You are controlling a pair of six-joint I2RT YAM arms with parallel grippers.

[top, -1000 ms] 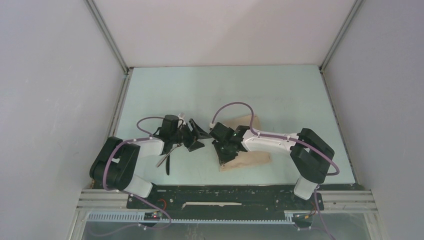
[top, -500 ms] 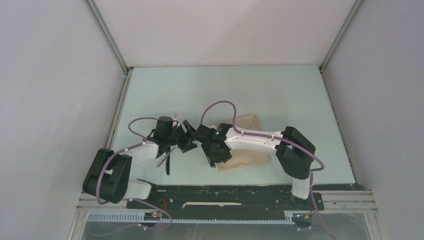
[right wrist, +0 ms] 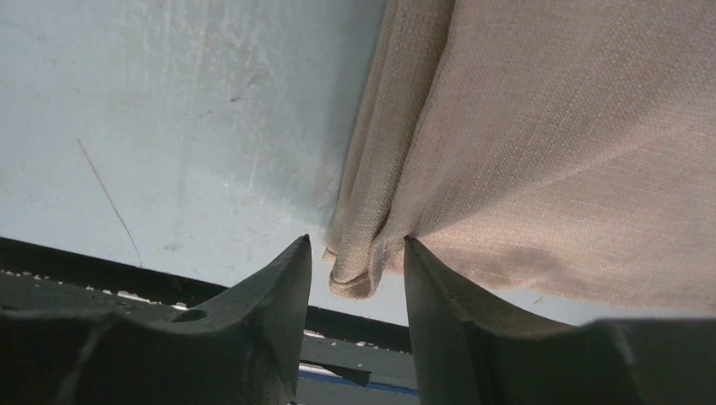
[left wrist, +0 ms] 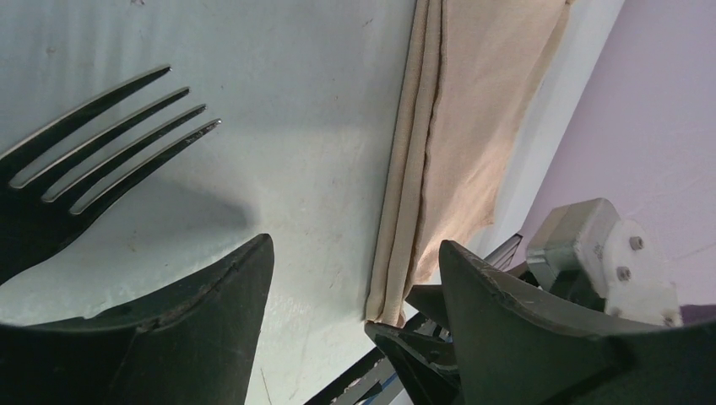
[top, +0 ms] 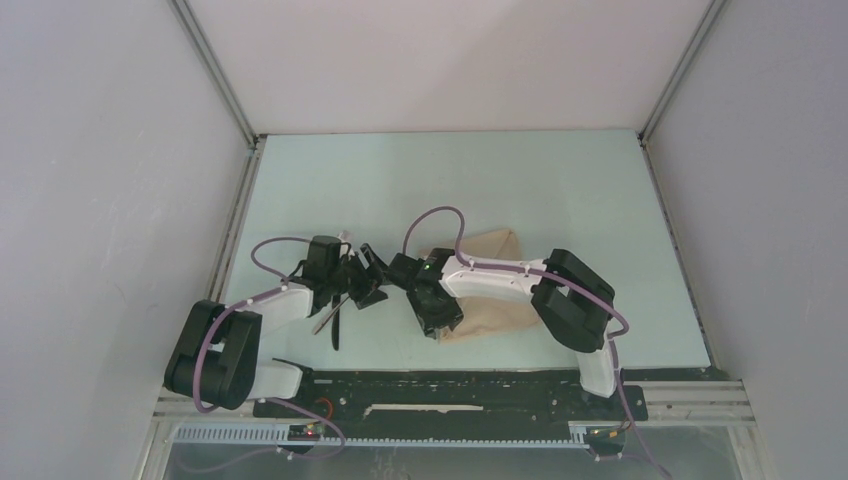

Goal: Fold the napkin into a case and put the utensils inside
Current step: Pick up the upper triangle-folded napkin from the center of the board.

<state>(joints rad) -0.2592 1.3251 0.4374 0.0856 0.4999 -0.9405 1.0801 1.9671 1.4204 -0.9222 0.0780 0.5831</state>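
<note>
White walls (top: 450,60) closed in a pale blue-green table (top: 560,190). A metal frame (top: 450,405) ran along its near edge, where the two arms were bolted.

The napkin (top: 500,316) lay right of centre, near the front edge, as a broad tan shape folded over on itself. The right arm reached across it. In the left wrist view, its left side showed as several stacked layers running in a straight line.

The right gripper (right wrist: 356,278) was down at the near left corner of the cloth. Its fingers (right wrist: 279,295) stood apart, astride the rolled end of that layered edge. In the right wrist view, the finger on the right touched the cloth. Bare table showed between the other finger and the fold, so the cloth was not pinched. A small green light (top: 428,267) glowed on that arm's wrist.

The left gripper (top: 368,283) was just left of the right one, tips towards the napkin. Its fingers were spread wide, with nothing held between them.

The fork (left wrist: 127,152) lay on the table beside the left gripper, tines clear of the cloth. The black knife (top: 336,332) lay close by it, nearer the front edge. Both were outside the napkin, to its left.
</note>
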